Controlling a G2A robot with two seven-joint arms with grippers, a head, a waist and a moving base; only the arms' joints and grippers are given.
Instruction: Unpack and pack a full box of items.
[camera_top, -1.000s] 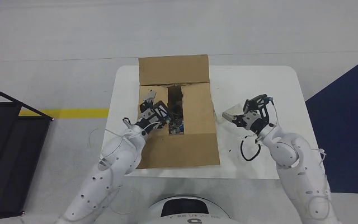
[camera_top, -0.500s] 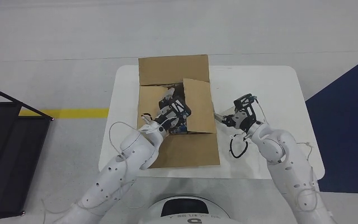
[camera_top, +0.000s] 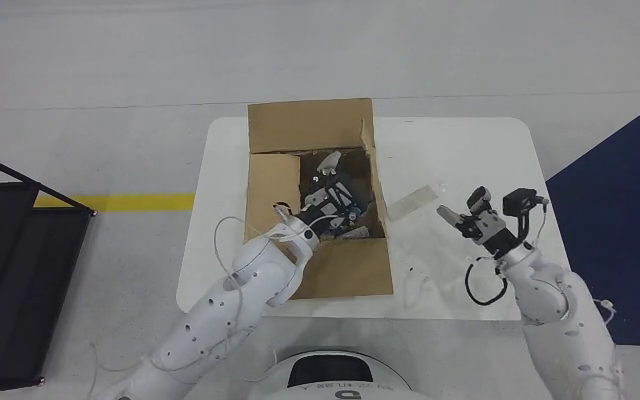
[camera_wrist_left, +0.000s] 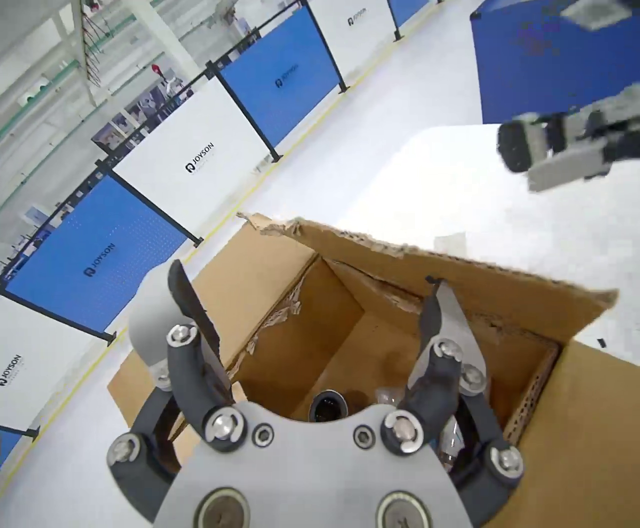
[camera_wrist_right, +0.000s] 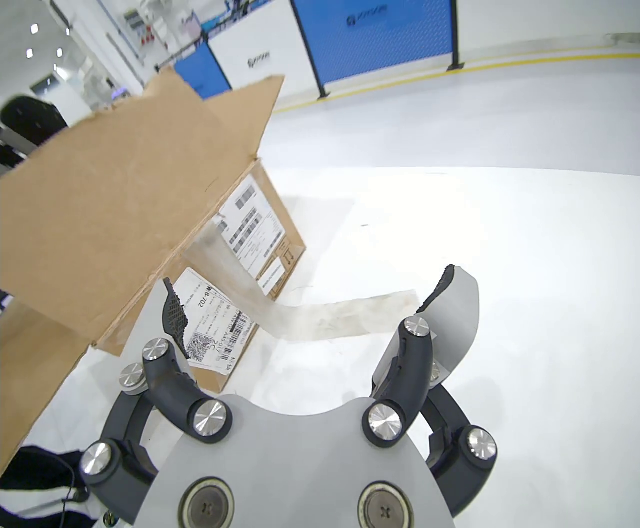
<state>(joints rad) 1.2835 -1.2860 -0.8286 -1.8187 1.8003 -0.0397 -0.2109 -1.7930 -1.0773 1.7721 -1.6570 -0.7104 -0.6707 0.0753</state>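
The cardboard box (camera_top: 310, 125) stands in the middle of the white table (camera_top: 450, 270) with its right flap up. My left gripper (camera_top: 333, 170) hangs open over the box opening, nothing between its fingers (camera_wrist_left: 190, 300). Below it, inside the box (camera_wrist_left: 300, 345), lie a dark round item (camera_wrist_left: 327, 405) and clear plastic-wrapped items (camera_wrist_left: 390, 395). My right gripper (camera_top: 463, 208) is open and empty above the table, to the right of the box and apart from it. In the right wrist view that gripper (camera_wrist_right: 312, 295) faces the labelled box side (camera_wrist_right: 245, 235).
A loose strip of tape (camera_top: 415, 200) trails from the box's right side onto the table (camera_wrist_right: 340, 315). The right flap (camera_wrist_right: 125, 200) stands upright. Bare tabletop lies to the right and front right of the box. A black frame (camera_top: 30, 270) stands on the floor far left.
My left gripper moved from the box's left side to over the opening, and the right flap swung up. My right gripper drew back to the right.
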